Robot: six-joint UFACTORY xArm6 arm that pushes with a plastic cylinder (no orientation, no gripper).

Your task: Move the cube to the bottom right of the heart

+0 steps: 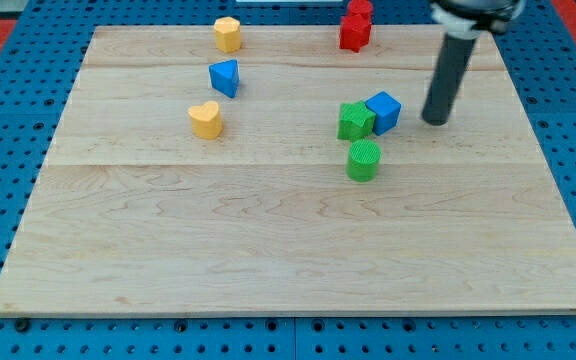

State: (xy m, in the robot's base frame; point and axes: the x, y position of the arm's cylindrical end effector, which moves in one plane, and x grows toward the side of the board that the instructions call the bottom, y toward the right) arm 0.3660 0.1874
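Clearly you are only starting: my tip [435, 120], a bare fingerless rod, is sitting right of the blue cube [384, 111], far from the yellow heart [206, 119].

The arm enters from about one o'clock, near the view's top right corner; its dark rod hangs almost upright, leaning slightly toward seven o'clock; my tip [435, 121] rests low on the surface.
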